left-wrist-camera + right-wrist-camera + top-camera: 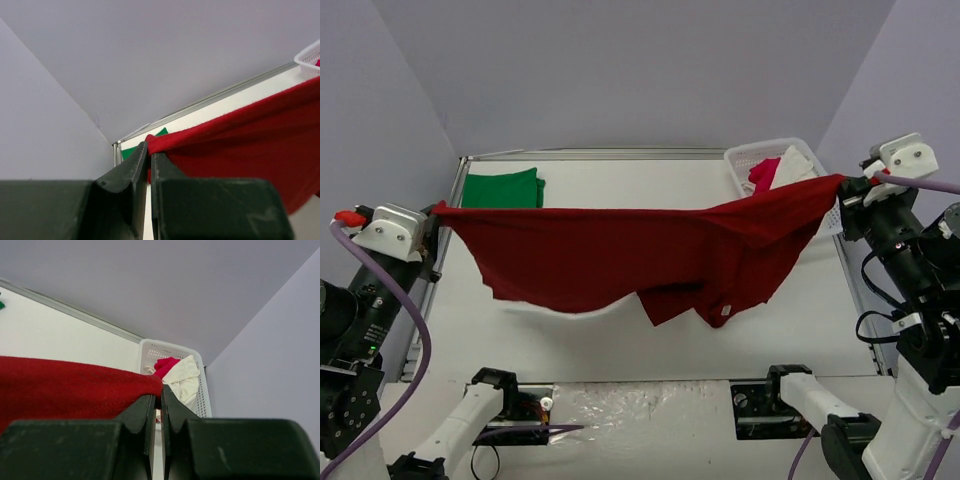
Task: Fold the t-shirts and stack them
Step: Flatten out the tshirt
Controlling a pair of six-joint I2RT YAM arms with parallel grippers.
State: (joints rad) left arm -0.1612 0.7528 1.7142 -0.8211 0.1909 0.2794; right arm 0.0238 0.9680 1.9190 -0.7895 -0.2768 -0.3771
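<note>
So the green t-shirt [500,188] sits folded in the far-left corner of the surface [620,180], while the dark red t-shirt [620,255] hangs stretched above the middle, its ends clamped in the left tool [148,150] and right tool [159,400], so I'd say folding and stacking it remain.

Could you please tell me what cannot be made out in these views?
1. Top view: the table beneath the dark red t-shirt, hidden by its hanging cloth.
2. Left wrist: the green t-shirt, only a sliver shows past the left gripper.
3. Right wrist: the basket, near end blocked by the right gripper.
</note>
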